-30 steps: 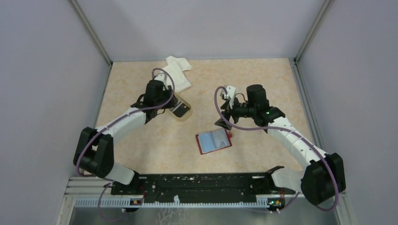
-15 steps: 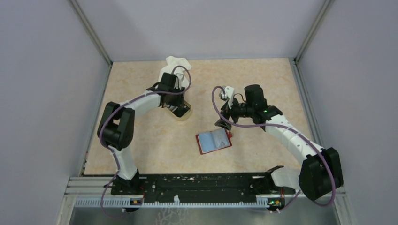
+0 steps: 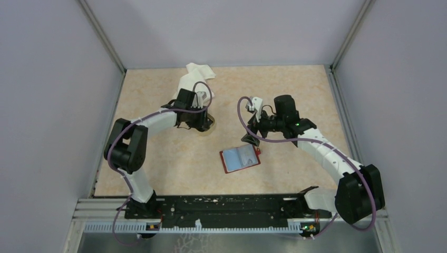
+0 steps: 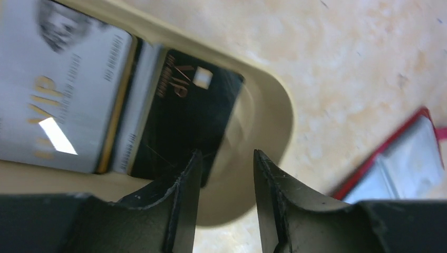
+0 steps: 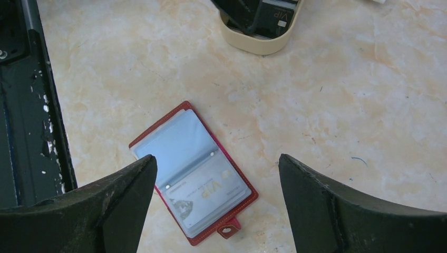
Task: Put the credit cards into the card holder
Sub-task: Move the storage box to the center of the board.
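Jaws: left gripper (image 4: 226, 156) part-open over black card (image 4: 194, 112) in dish (image 4: 275, 101); right gripper (image 5: 217, 159) spread wide above open red wallet (image 5: 178, 141), 1 silver card (image 5: 204, 190) inside.

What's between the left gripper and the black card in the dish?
Nothing visible. The left gripper hangs open over the dish, one finger by a corner of the black card. The dish's rim curves just past that end of the card.
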Available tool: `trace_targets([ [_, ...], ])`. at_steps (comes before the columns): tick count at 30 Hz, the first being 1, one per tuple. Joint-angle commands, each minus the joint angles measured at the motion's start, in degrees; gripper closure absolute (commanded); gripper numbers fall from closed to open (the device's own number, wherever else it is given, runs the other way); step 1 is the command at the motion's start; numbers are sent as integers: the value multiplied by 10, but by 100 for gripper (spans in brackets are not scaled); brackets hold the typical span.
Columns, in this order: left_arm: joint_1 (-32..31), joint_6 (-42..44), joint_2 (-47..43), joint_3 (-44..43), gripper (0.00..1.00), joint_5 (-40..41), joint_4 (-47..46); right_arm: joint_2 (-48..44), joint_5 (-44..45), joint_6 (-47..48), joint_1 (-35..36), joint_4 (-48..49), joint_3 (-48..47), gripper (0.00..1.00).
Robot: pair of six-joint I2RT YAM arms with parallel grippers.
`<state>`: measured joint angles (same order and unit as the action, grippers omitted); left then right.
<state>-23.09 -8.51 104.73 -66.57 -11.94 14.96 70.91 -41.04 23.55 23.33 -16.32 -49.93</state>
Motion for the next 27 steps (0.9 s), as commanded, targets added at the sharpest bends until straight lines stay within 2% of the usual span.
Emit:
trace_targets([
  [1,2,-49,-47,59,52,-115,-48,-5,-11,7,-6,12,-22,15],
  [6,-6,-103,-72,109,51,-188,-122,-8,-13,9,-8,13,-20,15],
  [15,-63,-174,-56,151,50,-179,-246,-8,-20,4,-17,17,-17,15],
  [22,-64,-169,-83,146,47,-152,-272,-5,-28,-1,-24,20,-16,15],
  [27,-65,-180,-71,114,46,-190,-269,-2,-30,-1,-24,16,-19,15],
])
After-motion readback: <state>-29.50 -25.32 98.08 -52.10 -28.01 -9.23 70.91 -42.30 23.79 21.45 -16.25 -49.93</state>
